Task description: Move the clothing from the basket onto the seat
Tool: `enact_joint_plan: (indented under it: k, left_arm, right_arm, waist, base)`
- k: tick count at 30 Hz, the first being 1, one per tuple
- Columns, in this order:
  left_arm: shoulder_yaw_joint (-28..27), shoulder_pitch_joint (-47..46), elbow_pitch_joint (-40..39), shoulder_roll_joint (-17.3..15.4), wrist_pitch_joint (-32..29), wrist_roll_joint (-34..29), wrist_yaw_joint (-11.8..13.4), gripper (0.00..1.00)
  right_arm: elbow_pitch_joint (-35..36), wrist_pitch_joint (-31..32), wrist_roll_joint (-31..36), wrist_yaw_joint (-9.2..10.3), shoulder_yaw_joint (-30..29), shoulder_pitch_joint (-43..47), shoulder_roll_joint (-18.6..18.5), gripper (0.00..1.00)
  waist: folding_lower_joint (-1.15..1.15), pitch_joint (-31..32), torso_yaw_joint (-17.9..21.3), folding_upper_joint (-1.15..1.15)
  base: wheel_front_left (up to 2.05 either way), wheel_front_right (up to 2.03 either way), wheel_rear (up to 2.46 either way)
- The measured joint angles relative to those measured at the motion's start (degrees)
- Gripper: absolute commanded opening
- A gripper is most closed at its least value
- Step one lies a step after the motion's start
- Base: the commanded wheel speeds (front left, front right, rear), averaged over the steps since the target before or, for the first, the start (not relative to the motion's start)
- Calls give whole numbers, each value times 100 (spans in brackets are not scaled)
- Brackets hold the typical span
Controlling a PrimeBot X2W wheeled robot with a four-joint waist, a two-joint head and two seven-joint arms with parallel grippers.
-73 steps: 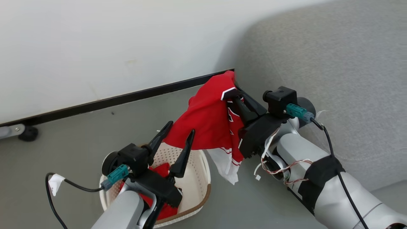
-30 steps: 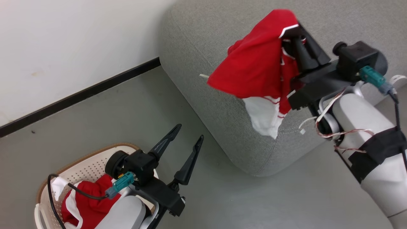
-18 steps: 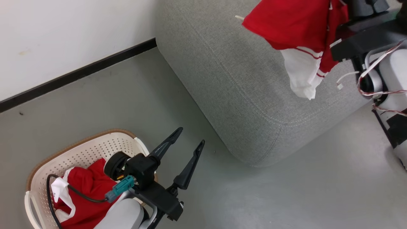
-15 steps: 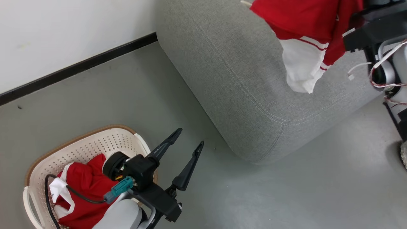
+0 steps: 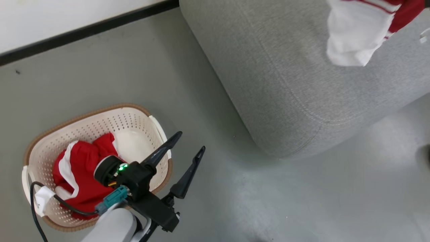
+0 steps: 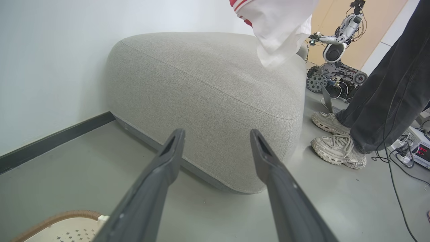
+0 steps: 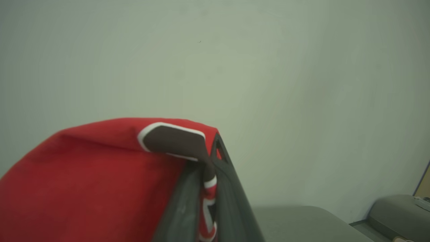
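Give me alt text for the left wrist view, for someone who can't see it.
The open left hand points at a large grey sofa cushion, with the white, red-striped end of a garment hanging above it. A person's legs and pale sneakers stand at right; the basket rim shows bottom left.

Hanging garment (image 5: 352,37): cut off by the head view's top edge. Basket (image 5: 100,126): near rim and part of the heaped garment (image 5: 80,164) are covered by the left gripper (image 5: 191,140) and its wrist. Person (image 6: 379,87): cut off above the legs.
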State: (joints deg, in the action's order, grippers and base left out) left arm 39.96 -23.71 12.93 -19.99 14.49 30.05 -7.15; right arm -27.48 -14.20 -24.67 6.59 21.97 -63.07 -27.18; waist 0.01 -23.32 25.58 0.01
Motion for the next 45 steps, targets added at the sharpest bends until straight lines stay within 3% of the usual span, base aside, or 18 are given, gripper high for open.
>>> enact_joint_plan:
  k: [13,20,32,39,45]
  left_arm:
    - [24,-93,-192,-401,0,3,0,100]
    - [85,-193,-243,-483,0,14,0,100]
    - [73,-202,-316,-677,0,73,0,100]
    - [94,-311,-333,-733,0,107,0,100]
    - [89,-321,-337,-821,0,144,0,100]
  right_arm:
    - [-389,205,62,48,-743,-389,-366,0]
    - [-948,414,341,53,-1738,-293,-697,0]
    - [-1418,597,411,54,-2391,-24,-271,0]
    - [-1380,339,616,54,-2749,-432,-234,0]
    - [-1378,100,1076,54,-3438,-704,-170,0]
  waist:
    - [0,-681,-343,0]
    - [-1,-922,-535,0]
    - [0,-1261,-771,0]
    - [-1,-1446,-893,0]
    - [-1,-1633,-1047,0]
  base:
    - [0,0,0]
    - [0,0,0]
    - [0,0,0]
    - [0,0,0]
    - [0,0,0]
